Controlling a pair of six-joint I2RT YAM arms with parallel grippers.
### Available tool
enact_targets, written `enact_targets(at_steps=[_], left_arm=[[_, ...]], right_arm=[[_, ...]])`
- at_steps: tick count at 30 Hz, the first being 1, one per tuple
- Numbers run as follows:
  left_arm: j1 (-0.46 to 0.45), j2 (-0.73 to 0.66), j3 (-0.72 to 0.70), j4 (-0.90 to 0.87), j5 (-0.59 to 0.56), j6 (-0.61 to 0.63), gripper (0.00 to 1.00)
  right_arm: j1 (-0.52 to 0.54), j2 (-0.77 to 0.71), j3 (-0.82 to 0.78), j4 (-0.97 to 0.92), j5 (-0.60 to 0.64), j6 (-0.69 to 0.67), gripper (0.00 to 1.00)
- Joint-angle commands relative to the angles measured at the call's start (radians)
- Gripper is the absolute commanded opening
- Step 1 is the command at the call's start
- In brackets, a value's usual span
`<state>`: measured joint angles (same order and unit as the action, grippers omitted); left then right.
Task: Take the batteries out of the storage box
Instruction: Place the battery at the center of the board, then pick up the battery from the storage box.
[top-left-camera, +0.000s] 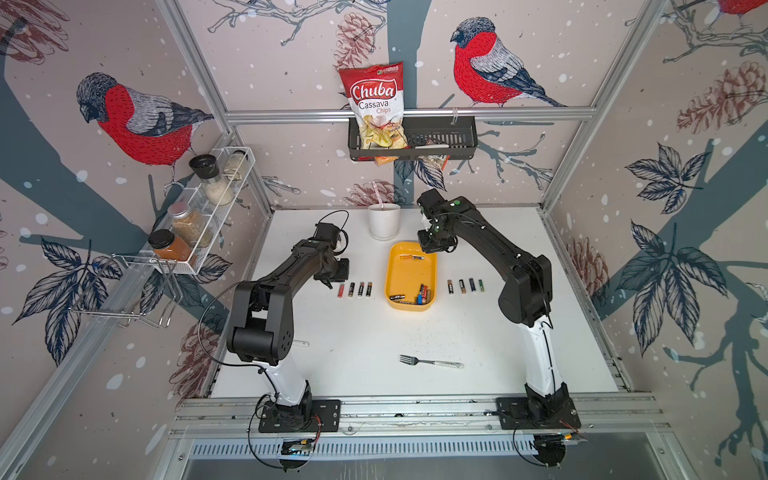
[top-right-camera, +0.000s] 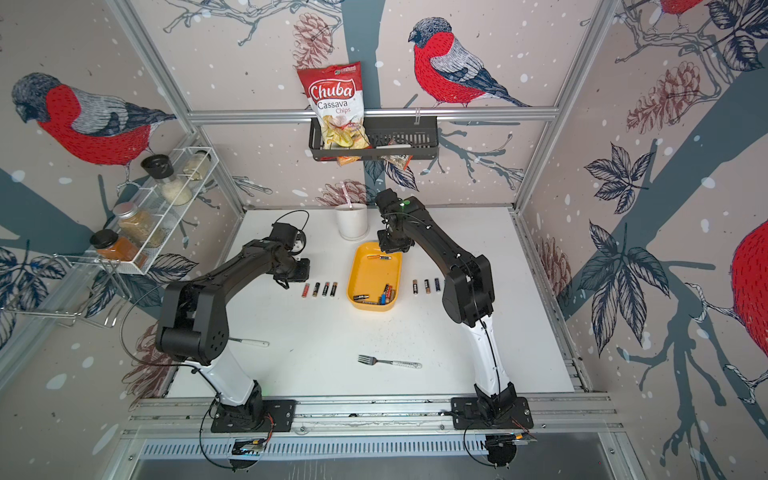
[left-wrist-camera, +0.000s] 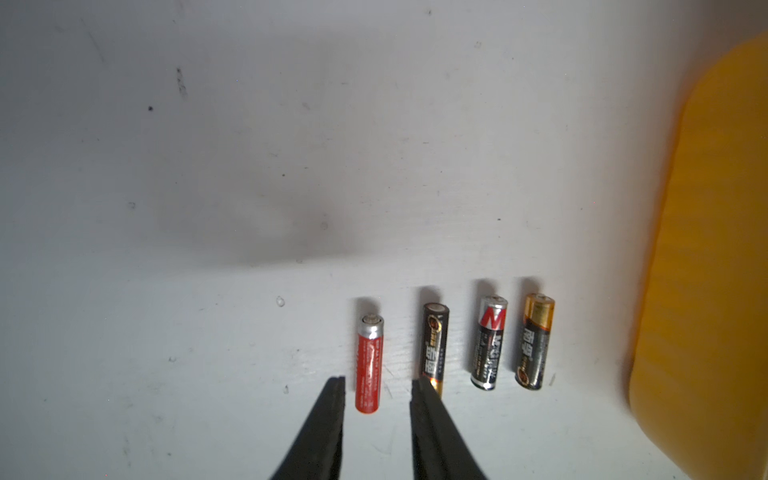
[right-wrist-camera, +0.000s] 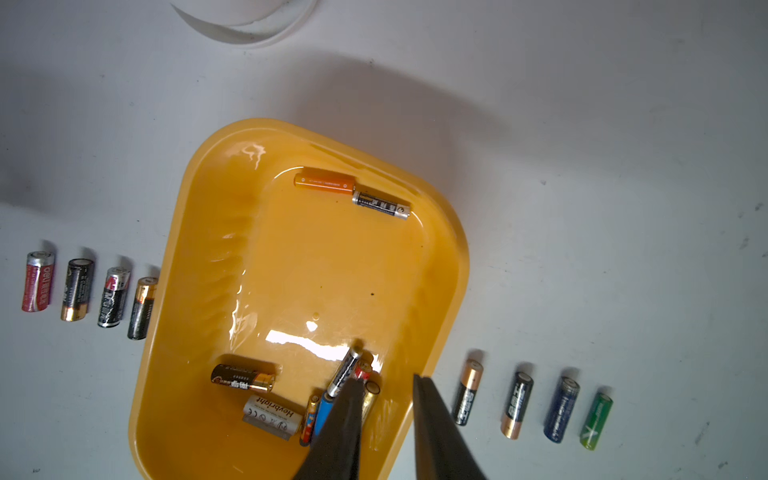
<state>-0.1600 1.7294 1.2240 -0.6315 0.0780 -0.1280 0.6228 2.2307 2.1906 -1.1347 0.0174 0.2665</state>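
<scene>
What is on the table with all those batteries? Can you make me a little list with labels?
Storage box: yellow, several batteries inside
Left row: four batteries, beside the box
Right row: four batteries, beside the box
Left end effector: open, over left row
Right end effector: open, over the box
Also there: fork, white cup

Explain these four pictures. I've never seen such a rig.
The machine is two black robot arms, a left arm and a right arm, at a white table. Two pictures look down from overhead; two come from cameras on the wrists. A yellow box holds several batteries. Four more lie in a left row and four in a right row beside it. A fork and a cup are there too. The left pincer is open by the red battery; the right pincer is open above the box. Neither holds anything.
</scene>
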Motion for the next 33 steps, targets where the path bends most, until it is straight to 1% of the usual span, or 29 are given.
enact_targets(at_steps=[1,6,12,23,33], left_arm=[[0.004,-0.011,0.006,-0.015,0.020,-0.016,0.32],[0.004,-0.022,-0.010,-0.007,0.038,-0.025,0.32],[0.005,-0.033,-0.042,0.002,0.046,-0.025,0.32],[0.003,-0.044,-0.083,0.024,0.064,-0.030,0.32],[0.003,-0.046,-0.092,0.024,0.068,-0.030,0.32]], right_arm=[[0.024,0.019,0.005,-0.016,-0.003,0.024,0.28],[0.059,0.056,-0.024,-0.001,-0.006,0.034,0.28],[0.075,0.085,-0.055,0.002,-0.001,0.049,0.28],[0.109,0.094,-0.149,0.009,-0.001,0.091,0.28],[0.112,0.093,-0.189,0.018,-0.013,0.108,0.29]])
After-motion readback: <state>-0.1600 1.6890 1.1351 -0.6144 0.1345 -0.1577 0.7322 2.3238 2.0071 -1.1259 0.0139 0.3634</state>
